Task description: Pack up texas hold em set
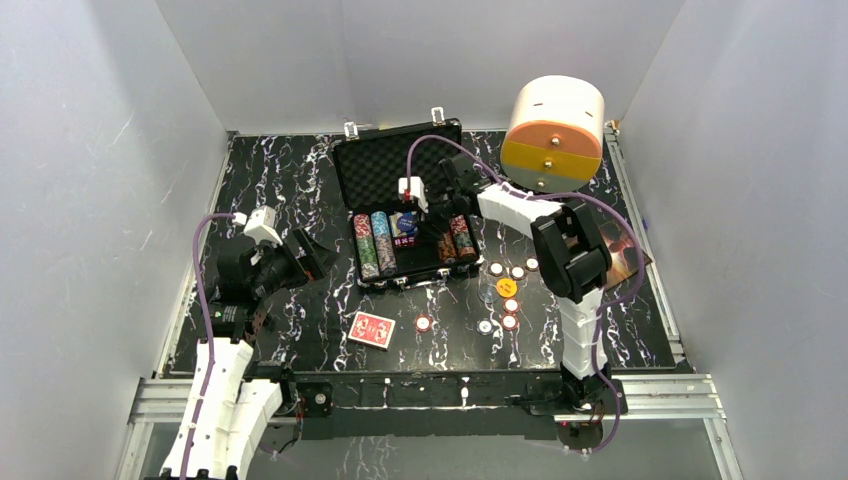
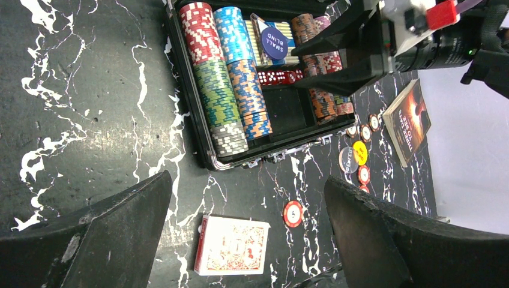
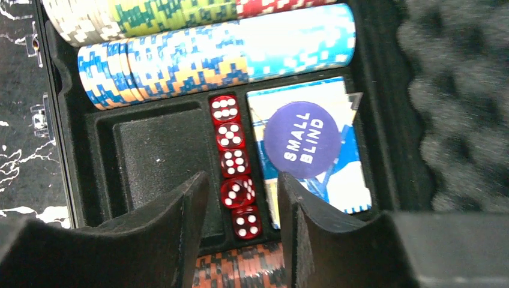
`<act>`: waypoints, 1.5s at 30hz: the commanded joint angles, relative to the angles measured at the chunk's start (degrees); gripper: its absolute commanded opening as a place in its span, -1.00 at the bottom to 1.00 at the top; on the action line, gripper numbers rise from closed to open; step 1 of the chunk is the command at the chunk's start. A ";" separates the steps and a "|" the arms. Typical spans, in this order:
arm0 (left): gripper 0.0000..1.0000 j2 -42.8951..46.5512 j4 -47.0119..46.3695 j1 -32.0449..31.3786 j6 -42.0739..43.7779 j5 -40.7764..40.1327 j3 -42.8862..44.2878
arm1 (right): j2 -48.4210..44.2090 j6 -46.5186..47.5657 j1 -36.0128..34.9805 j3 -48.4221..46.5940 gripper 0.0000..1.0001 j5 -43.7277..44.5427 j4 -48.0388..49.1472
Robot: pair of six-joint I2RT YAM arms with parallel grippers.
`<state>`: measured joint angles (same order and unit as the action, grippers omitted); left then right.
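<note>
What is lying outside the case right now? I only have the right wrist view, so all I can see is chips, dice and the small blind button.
Observer: A red-backed card deck lies flat on the table, on the near side of the briefcase.
Operator: Any chips left out?
Observer: Yes, several loose chips lie scattered in front of the briefcase toward the right arm, with a yellow disc among them.
</note>
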<state>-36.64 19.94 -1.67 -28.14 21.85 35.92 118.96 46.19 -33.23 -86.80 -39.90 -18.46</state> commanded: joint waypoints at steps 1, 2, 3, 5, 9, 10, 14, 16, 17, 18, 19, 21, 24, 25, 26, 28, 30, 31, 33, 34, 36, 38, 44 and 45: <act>0.97 0.25 0.45 0.26 0.32 0.48 1.14 | -4.22 -2.41 1.03 -0.60 -0.07 -2.08 5.63; 0.97 0.32 0.51 0.27 0.28 0.54 1.16 | -3.99 -2.38 1.06 -0.64 -0.20 -1.69 5.35; 0.97 0.34 0.53 0.27 0.28 0.51 1.17 | -3.71 -2.21 1.14 -0.91 -0.27 -1.48 4.72; 0.97 0.43 0.52 0.22 0.28 0.48 1.15 | -2.82 -1.16 1.27 -1.81 -0.38 -1.37 2.53; 0.97 0.35 0.46 0.22 0.28 0.43 1.12 | -1.64 0.25 1.30 -2.66 -0.43 -0.84 -0.28; 0.97 0.35 0.52 0.26 0.28 0.47 1.09 | -1.55 0.70 1.25 -2.74 -0.43 -0.94 -0.78; 0.97 0.27 0.53 0.26 0.28 0.48 1.09 | -1.00 1.13 1.24 -3.03 -0.43 -0.88 -1.87; 0.97 0.17 0.53 0.26 0.28 0.48 1.12 | -0.56 1.31 1.13 -3.48 -0.43 -0.69 -2.59; 0.97 0.17 0.58 0.22 0.28 0.41 1.11 | -0.35 1.33 1.01 -3.69 -0.43 -0.51 -2.81; 0.97 0.15 0.54 0.25 0.27 0.39 1.15 | -0.17 1.35 0.98 -3.72 -0.43 -0.20 -2.88; 0.97 0.10 0.49 0.26 0.28 0.39 1.09 | -0.07 1.35 0.90 -3.77 -0.43 -0.04 -2.90; 0.97 0.08 0.53 0.27 0.28 0.39 1.14 | 0.24 1.08 0.90 -3.89 -0.43 0.35 -2.87; 0.97 0.08 0.55 0.27 0.32 0.34 1.17 | 0.80 0.16 0.57 -4.39 -0.41 1.27 -2.55; 0.97 0.08 0.54 0.27 0.28 0.27 1.11 | 1.02 -0.08 0.54 -4.61 -0.41 1.57 -2.54; 0.97 0.08 0.53 0.27 0.28 0.30 1.15 | 1.28 -0.28 0.42 -4.80 -0.41 1.84 -2.52; 0.97 0.08 0.53 0.27 0.29 0.30 1.11 | 1.68 -0.75 0.22 -5.22 -0.41 2.21 -2.58; 0.97 0.08 0.53 0.25 0.28 0.28 1.08 | 2.09 -1.28 0.09 -5.64 -0.40 2.49 -2.55; 0.97 0.08 0.53 0.27 0.28 0.27 1.11 | 2.26 -1.57 0.06 -5.84 -0.40 2.73 -2.51; 0.97 0.08 0.53 0.26 0.28 0.22 1.13 | 2.69 -1.97 -0.34 -6.09 -0.40 3.81 -2.49; 0.97 0.08 0.53 0.27 0.28 0.23 1.09 | 2.81 -2.00 -0.52 -6.13 -0.40 4.47 -2.54; 0.97 0.08 0.54 0.27 0.28 0.21 1.11 | 3.01 -2.01 -0.72 -6.18 -0.40 5.11 -2.60; 0.97 0.08 0.57 0.22 0.26 0.21 1.20 | 2.97 -1.92 -0.81 -6.10 -0.40 5.39 -2.74; 0.97 0.08 0.62 0.26 0.28 0.17 1.20 | 2.33 -1.04 -0.78 -5.66 -0.40 6.02 -2.47; 0.97 0.08 0.62 0.25 0.28 0.21 1.19 | 2.00 -1.09 -0.78 -5.66 -0.40 5.45 -2.30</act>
<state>-36.67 19.99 -1.67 -28.14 21.82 35.92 121.84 44.97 -33.85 -90.98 -34.46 -20.88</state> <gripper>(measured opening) 0.983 0.300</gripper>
